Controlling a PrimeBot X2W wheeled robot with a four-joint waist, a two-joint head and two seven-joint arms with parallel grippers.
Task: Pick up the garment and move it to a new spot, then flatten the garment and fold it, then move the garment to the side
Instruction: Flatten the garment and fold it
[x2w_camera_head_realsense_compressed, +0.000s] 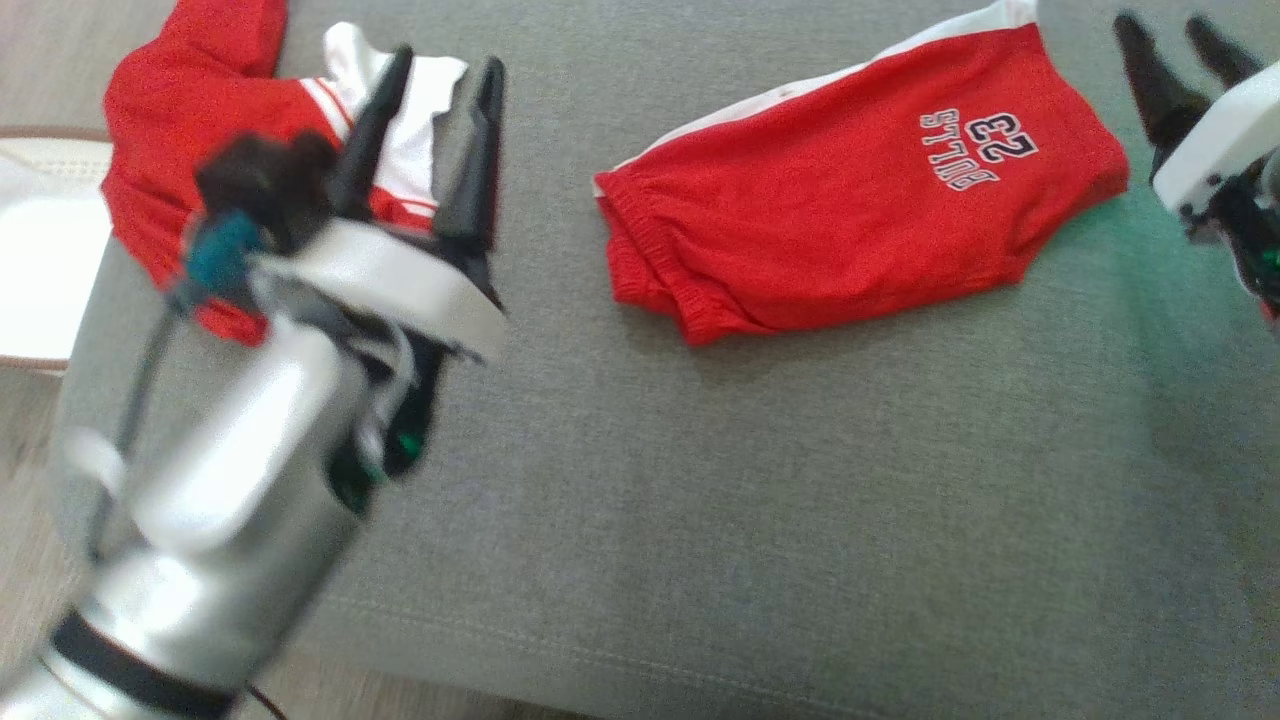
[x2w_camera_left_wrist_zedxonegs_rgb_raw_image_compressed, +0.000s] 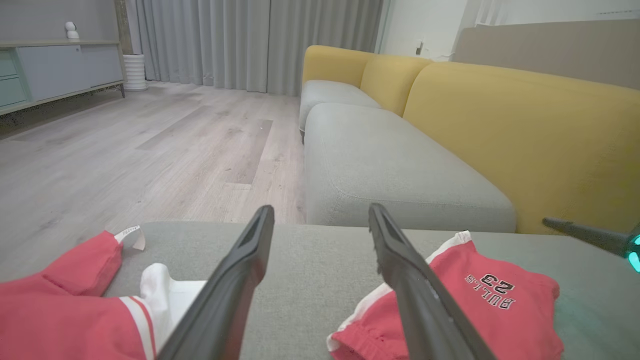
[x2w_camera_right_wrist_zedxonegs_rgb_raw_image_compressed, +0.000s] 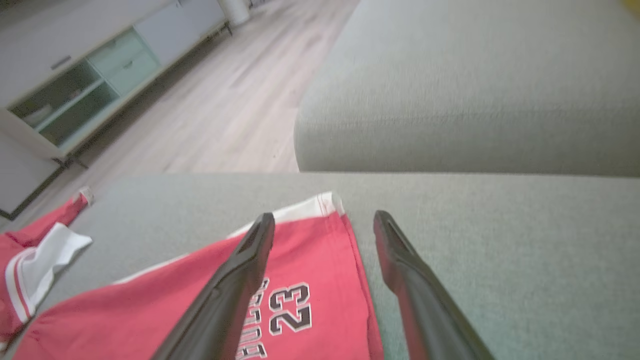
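Red shorts (x2w_camera_head_realsense_compressed: 860, 180) with a white side stripe and "BULLS 23" print lie folded on the grey cushion (x2w_camera_head_realsense_compressed: 760, 480), also seen in the left wrist view (x2w_camera_left_wrist_zedxonegs_rgb_raw_image_compressed: 480, 305) and right wrist view (x2w_camera_right_wrist_zedxonegs_rgb_raw_image_compressed: 210, 300). A second red and white garment (x2w_camera_head_realsense_compressed: 200, 110) lies crumpled at the cushion's far left corner (x2w_camera_left_wrist_zedxonegs_rgb_raw_image_compressed: 75, 310) (x2w_camera_right_wrist_zedxonegs_rgb_raw_image_compressed: 35, 250). My left gripper (x2w_camera_head_realsense_compressed: 445, 65) hovers open over that crumpled garment's white part, nothing between its fingers (x2w_camera_left_wrist_zedxonegs_rgb_raw_image_compressed: 320, 212). My right gripper (x2w_camera_head_realsense_compressed: 1170, 30) stands open just right of the shorts, above their printed end (x2w_camera_right_wrist_zedxonegs_rgb_raw_image_compressed: 325, 217).
The cushion's left edge drops to wood floor (x2w_camera_left_wrist_zedxonegs_rgb_raw_image_compressed: 150, 145). A pale object (x2w_camera_head_realsense_compressed: 40, 250) sits beside the cushion at the left. A grey and yellow sofa (x2w_camera_left_wrist_zedxonegs_rgb_raw_image_compressed: 450, 135) stands beyond, with a low cabinet (x2w_camera_right_wrist_zedxonegs_rgb_raw_image_compressed: 75, 85) across the room.
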